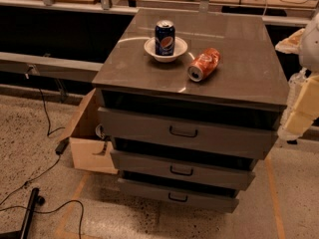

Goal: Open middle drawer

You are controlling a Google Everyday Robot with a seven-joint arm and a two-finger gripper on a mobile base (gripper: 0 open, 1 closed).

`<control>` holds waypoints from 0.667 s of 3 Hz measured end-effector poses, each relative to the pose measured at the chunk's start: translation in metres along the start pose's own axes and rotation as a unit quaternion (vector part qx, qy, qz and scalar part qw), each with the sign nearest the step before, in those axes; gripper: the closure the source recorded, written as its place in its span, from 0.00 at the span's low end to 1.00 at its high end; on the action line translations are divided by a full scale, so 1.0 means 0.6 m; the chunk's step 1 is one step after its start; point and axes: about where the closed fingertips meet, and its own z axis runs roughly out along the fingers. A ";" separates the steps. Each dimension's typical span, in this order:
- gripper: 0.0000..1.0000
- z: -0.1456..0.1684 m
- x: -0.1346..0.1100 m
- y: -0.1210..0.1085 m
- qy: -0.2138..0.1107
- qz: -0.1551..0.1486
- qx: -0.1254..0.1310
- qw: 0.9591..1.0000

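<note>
A dark grey-brown cabinet (239, 59) has three drawers stacked in its front. The middle drawer (149, 163) has a small black loop handle (181, 171) at its centre. Its front sits between the taller top drawer (144, 126) and the narrower bottom drawer (144, 189). My gripper (303, 109), cream-coloured, hangs at the right edge of the view beside the cabinet's right side. It is above the height of the cabinet top and well away from the middle handle. It holds nothing that I can see.
On the cabinet top stand a white bowl (149, 49) with a blue can (164, 37) in it and a red can (203, 64) lying on its side. An open cardboard box (89, 148) sits on the floor to the left. Cables (45, 113) run across the floor.
</note>
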 end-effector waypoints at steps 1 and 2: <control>0.00 0.019 0.031 0.021 -0.028 0.016 0.005 0.999; 0.00 0.079 0.085 0.059 -0.047 0.053 0.007 0.997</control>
